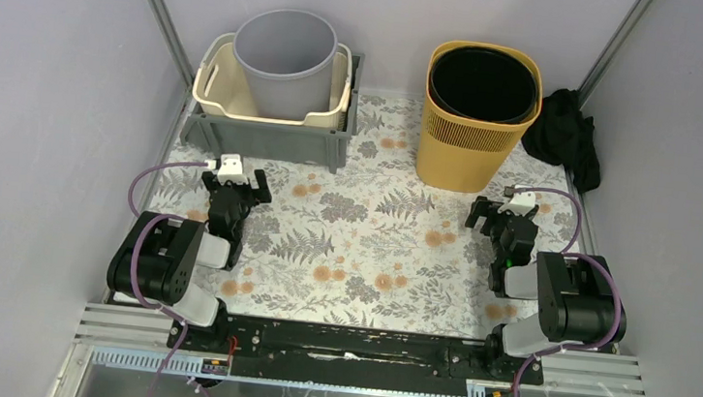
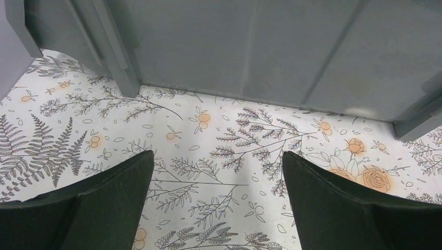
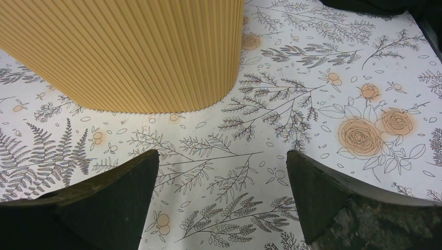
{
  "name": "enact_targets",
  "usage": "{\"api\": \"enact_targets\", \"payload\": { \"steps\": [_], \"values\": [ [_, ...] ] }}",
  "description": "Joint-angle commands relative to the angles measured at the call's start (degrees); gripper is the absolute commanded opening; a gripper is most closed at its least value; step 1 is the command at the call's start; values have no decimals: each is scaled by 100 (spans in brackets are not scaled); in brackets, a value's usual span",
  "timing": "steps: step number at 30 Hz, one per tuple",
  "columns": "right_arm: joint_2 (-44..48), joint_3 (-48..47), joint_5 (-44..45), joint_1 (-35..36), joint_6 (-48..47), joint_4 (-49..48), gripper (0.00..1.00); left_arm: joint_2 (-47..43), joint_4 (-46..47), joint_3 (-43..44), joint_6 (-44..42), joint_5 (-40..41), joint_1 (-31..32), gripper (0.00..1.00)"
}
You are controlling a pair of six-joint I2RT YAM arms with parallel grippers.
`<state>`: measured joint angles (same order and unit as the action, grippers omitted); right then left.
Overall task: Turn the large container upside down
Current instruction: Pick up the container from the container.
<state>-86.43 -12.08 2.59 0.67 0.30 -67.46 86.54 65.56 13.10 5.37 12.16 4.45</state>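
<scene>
Two big containers stand upright at the back of the table. On the right is a tall yellow ribbed bin point(image 1: 469, 147) point(image 3: 130, 52) with a black liner point(image 1: 483, 85) inside. On the left, a grey crate point(image 1: 266, 139) point(image 2: 260, 47) holds a cream basket point(image 1: 214, 90) and a grey bucket point(image 1: 283, 65). I cannot tell which one the task calls large. My left gripper point(image 1: 235, 187) point(image 2: 218, 172) hangs open just in front of the crate's wall. The right gripper point(image 1: 503, 218) point(image 3: 223, 174) is open a little short of the yellow bin's base. Both hold nothing.
A black cloth point(image 1: 568, 132) point(image 3: 375, 4) lies bunched in the back right corner beside the yellow bin. Grey walls close the table in on the left, right and back. A floral mat point(image 1: 372, 249) covers the table between the arms and the containers.
</scene>
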Motion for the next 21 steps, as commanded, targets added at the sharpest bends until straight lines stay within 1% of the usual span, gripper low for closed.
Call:
{"api": "enact_targets", "payload": {
  "steps": [1, 14, 17, 18, 19, 21],
  "values": [
    [-23, -58, 119, -14, 4, -189, 99, 38, 374, 3, -109, -3, -29, 100],
    [-14, -29, 132, -14, -27, -251, 99, 38, 387, -5, -127, 27, -32, 100],
    [18, 141, -62, -12, -95, -588, 99, -36, 419, -35, -182, 50, 16, 100],
    [82, 195, -193, -14, -152, -617, 99, -172, 250, -6, -259, 63, 71, 100],
    [243, 185, -310, -11, -196, -396, 99, -394, -57, 62, -343, 116, 168, 100],
    [741, -12, -474, -7, -231, 397, 99, -857, -931, 311, -430, 300, 357, 100]
  ]
}}
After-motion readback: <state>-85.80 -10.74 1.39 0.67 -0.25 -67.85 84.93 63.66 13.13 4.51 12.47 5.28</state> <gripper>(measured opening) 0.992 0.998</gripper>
